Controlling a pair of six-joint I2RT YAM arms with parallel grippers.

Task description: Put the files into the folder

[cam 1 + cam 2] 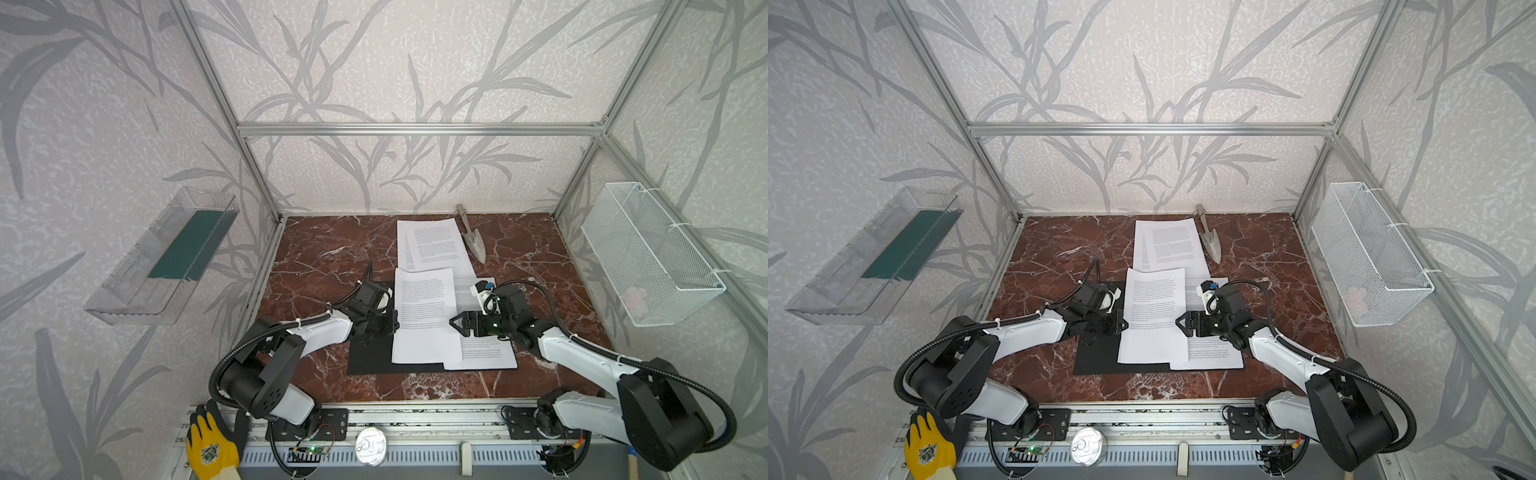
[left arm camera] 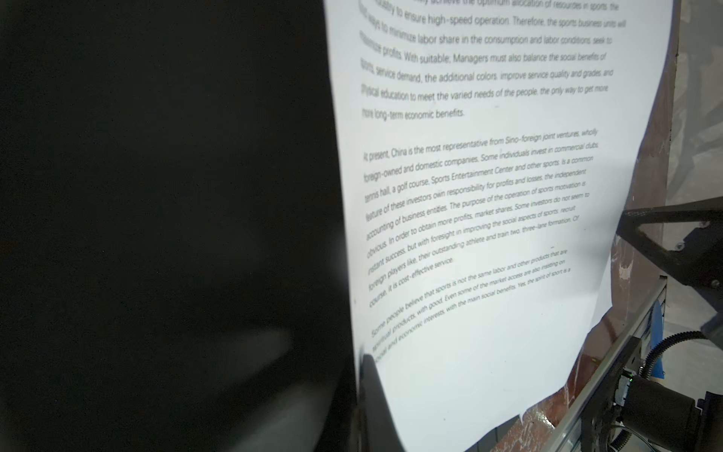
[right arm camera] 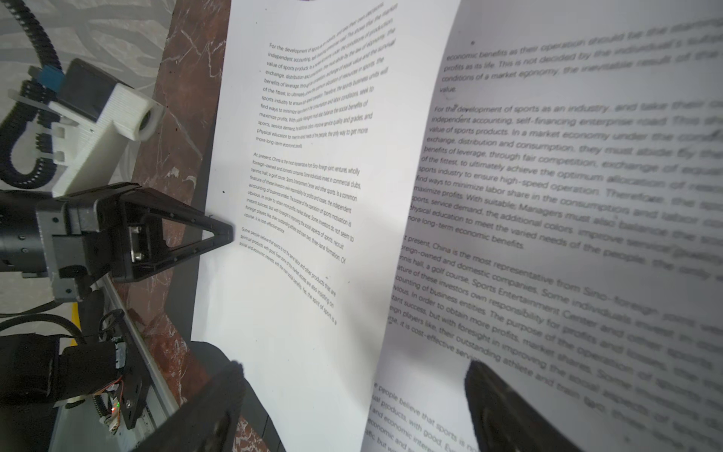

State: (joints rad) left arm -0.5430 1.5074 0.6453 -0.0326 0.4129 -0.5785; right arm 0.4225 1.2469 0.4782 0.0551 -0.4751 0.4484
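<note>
The black folder (image 1: 370, 353) (image 1: 1096, 357) lies flat on the marble table. One printed file sheet (image 1: 424, 316) (image 1: 1152, 316) rests partly on it, bowed upward. My left gripper (image 1: 395, 326) (image 2: 362, 360) is shut on that sheet's left edge; its tip also shows in the right wrist view (image 3: 229, 235). My right gripper (image 1: 453, 322) (image 3: 352, 379) stands open, its jaws either side of the same sheet's right edge. It hovers over a second sheet (image 1: 486, 353) (image 3: 567, 195) lying on the folder's right part. More files (image 1: 436, 245) (image 1: 1173, 245) lie overlapped at the back.
A metal trowel (image 1: 473, 241) lies right of the far sheets. A white wire basket (image 1: 652, 257) hangs on the right wall. On the left wall a clear tray (image 1: 124, 291) holds a green pad. A yellow glove (image 1: 212, 444) and a tin (image 1: 371, 446) sit on the front rail.
</note>
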